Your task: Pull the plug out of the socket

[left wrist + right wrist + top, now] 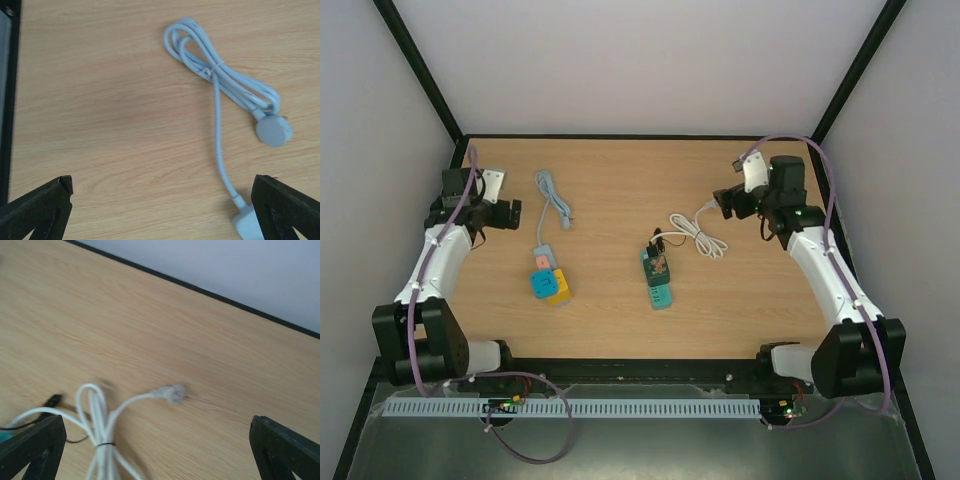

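Two socket units lie on the counter (620, 180). The one that matters, as far as you can judge, is the green socket block (660, 290) near the middle, where a plug (658, 262) sits pushed into its far end. The overhead view is too small to show how deep the plug is seated or which lead belongs to it. A thin black wire and a bundled white cable (697, 236) both run off from that end toward the right.

The plug is not out yet, so you are at the approach step. The right hand (722, 204) hovers beyond the white cable, well apart from the plug, its fingers spread as wide as they go and holding nothing. Your next move, I judge, calls for bringing it in over the cable bundle and down onto the plug body, pinching across its sides and not the wire.

The block looks light and will likely lift with the plug, so plan for the left hand (512, 213) to pin it. That hand is also fully spread and empty, off at the left over a looped grey cable (220, 75) whose round grey plug (273, 131) lies loose on the wood. The grey cable leads to a blue, pink and yellow socket cube (549, 283), well left of the green block.

No box, tray or bin shows in any view.
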Controlling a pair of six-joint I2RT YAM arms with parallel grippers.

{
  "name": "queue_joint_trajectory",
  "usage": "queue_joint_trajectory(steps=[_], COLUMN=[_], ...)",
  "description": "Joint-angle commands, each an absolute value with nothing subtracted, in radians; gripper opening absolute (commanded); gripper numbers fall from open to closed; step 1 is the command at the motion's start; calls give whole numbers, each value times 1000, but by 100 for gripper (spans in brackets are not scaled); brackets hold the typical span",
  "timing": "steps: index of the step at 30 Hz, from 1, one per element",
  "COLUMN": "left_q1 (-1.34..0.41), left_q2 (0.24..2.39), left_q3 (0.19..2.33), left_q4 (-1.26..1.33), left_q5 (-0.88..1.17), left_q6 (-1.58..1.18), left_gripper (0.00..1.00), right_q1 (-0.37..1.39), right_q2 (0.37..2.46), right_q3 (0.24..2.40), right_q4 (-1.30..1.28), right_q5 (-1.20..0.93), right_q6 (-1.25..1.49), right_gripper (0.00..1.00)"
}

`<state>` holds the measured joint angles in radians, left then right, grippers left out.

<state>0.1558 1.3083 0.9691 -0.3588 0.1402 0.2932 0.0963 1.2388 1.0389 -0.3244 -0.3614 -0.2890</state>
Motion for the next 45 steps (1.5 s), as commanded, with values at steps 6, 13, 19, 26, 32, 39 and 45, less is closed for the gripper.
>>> queue_joint_trajectory(steps=[6,13,19,26,32,39,45], left_q1=[221,359,413,339,251,177,105], left_q2=[1351,1388,1465,1548,1620,1709,1748], left_q3=[1033,1037,1040,1017,998,988,980], left_q4=[-529,-701,-859,-854,-809,-786,-764], left_q5=[359,482,495,455,437,441,464], left_q6=[301,550,810,863,836,829,811], left_gripper=[100,100,100,91,71,57,52], right_q1=[247,386,434,439,439,439,439], right_q2=[1323,1357,1335,1278,1226,1182,1167], right_q3=[1157,1188,1163,1116,1066,1040,1015], right_q4=[-408,-410,-408,-402,-405,-409,-410], right_q5=[-522,-575,-615,-694,-726,-742,-756], right_q6=[-235,-254,-272,-290,-324,-338,-352], right_gripper=[98,98,98,98,98,98,98])
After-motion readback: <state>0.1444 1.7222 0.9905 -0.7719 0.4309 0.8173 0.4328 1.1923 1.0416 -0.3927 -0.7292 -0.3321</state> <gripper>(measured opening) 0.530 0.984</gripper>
